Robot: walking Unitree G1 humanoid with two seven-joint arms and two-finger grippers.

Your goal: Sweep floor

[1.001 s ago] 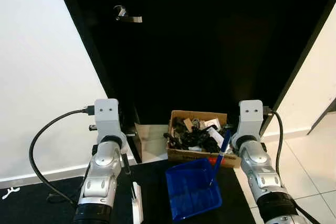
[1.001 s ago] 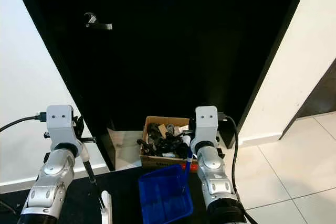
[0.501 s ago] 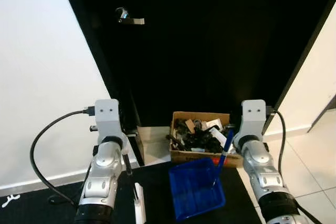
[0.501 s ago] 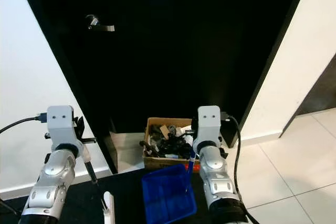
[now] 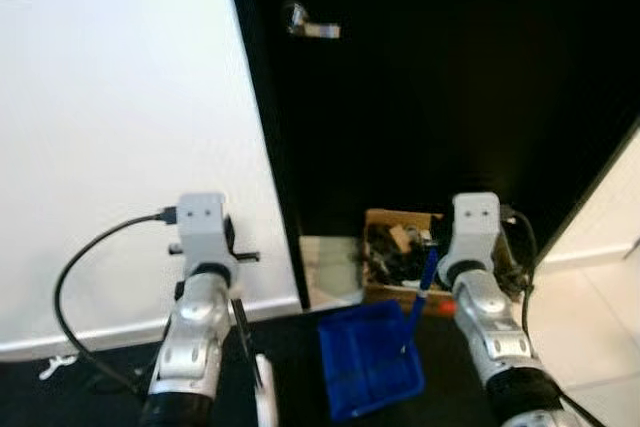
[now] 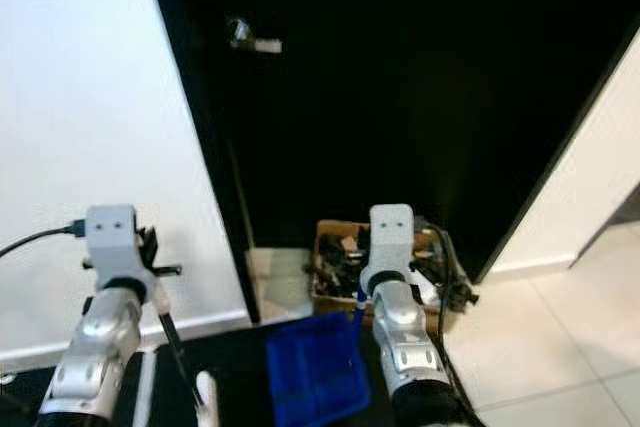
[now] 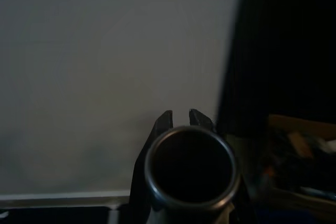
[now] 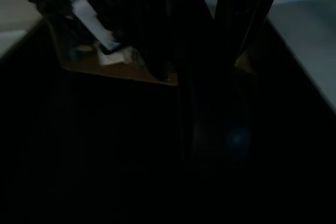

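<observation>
- Broom handle [image 7: 190, 167] sits in the left claw [image 7: 181, 120], whose fingers close narrowly round it; the wrist view looks straight down the dark tube's end, but the claw's reach and the broom's long axis run crosswise.
- From the head view, that dark shaft [image 5: 244, 332] slants down and toward the robot, to a pale head [image 5: 263, 402] low near the dark floor mat [image 5: 90, 402].
- Blue dustpan [image 5: 368, 367] lies just right of the broom head, tray open upward, its blue stem [image 5: 421, 292] rising steeply to the right claw [image 8: 199, 72], which holds it.
- A cardboard box of clutter [image 5: 400, 252] stands beyond the dustpan at the foot of the black door [image 5: 450, 87], with the white wall [image 5: 130, 127] to its left.
- I judge the next sweep turns on broom head and pan mouth: they are side by side, the left arm nearer the broom, so the stroke should run rightward into the pan.
</observation>
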